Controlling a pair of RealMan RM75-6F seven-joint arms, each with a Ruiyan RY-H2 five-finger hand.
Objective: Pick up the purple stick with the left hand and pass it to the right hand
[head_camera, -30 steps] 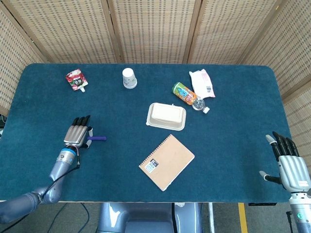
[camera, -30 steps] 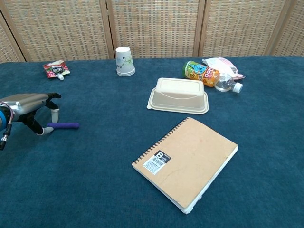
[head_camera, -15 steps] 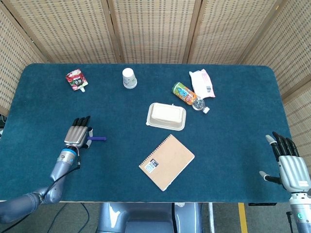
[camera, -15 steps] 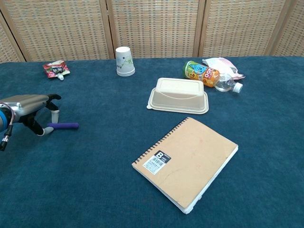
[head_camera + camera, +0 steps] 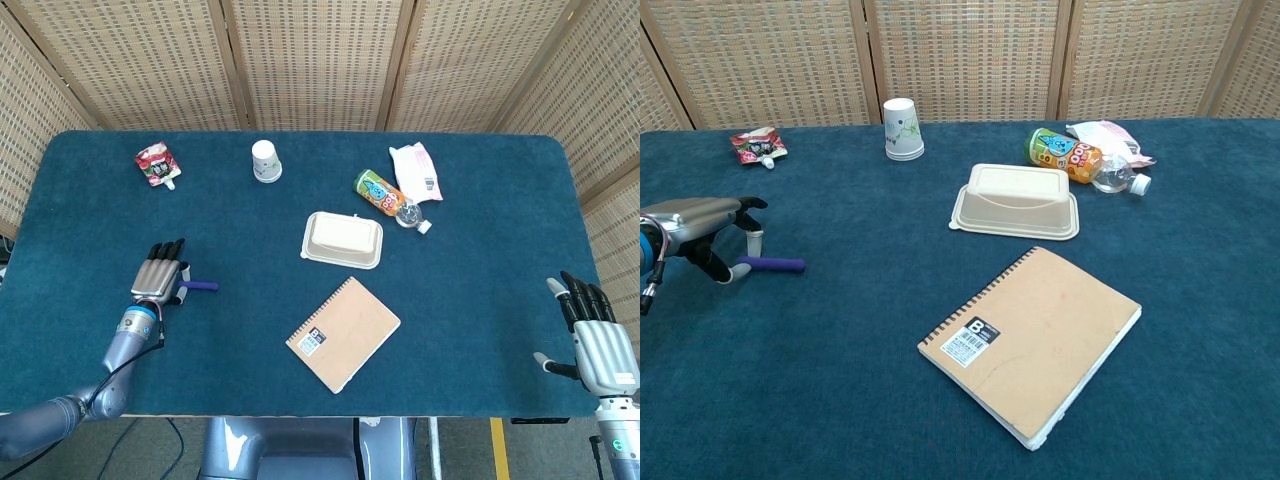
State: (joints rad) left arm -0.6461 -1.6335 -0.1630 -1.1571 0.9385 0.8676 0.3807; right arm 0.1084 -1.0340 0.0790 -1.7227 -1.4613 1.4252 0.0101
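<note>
fingers of the left hand [image 5: 702, 228] are hooked down around one end of the purple stick [image 5: 775, 265], lying flat on the table [image 5: 840, 330]; whether it is gripped cannot be told. an end-on pinch could let it pivot or roll away. the right hand [image 5: 596, 338] is held open, well apart.

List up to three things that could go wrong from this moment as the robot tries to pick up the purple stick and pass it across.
1. The left hand covers only one end of the purple stick, which lies flat on the table; it may roll or slip away.
2. The right hand waits at the right table edge, so the long carry could loosen a weak grip.
3. The notebook lies between the hands.
</note>
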